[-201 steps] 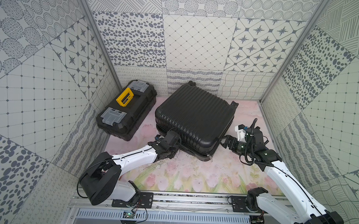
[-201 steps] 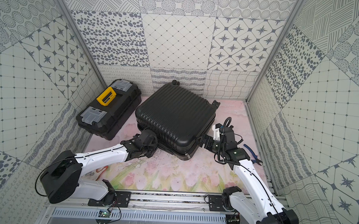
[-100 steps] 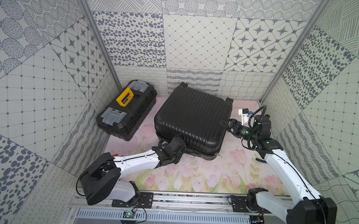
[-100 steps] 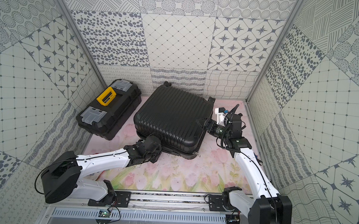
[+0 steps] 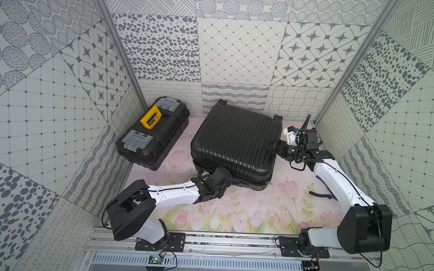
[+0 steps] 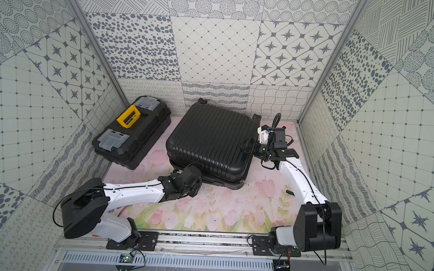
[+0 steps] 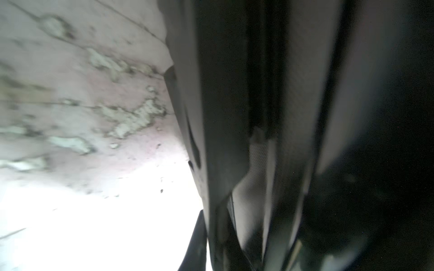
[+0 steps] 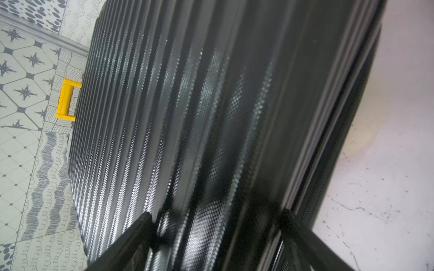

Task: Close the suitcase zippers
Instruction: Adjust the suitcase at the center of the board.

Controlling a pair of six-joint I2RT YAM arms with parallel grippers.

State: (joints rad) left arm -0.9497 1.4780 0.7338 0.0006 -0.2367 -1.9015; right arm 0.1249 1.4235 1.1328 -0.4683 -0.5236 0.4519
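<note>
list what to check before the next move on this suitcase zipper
1. Large black ribbed hard-shell suitcase lying flat, upper shell on lower: ok.
2. Thin black zipper track round the seam fully closed: cannot tell.
3. Left jaws shut at the front seam: ok.
4. Left jaws actually gripping the zipper: cannot tell, the left wrist view is blurred.
5. Right jaws open, astride the upper shell's edge on the robot's right: ok.
6. Black toolbox with yellow handle apart from the suitcase: ok.
</note>
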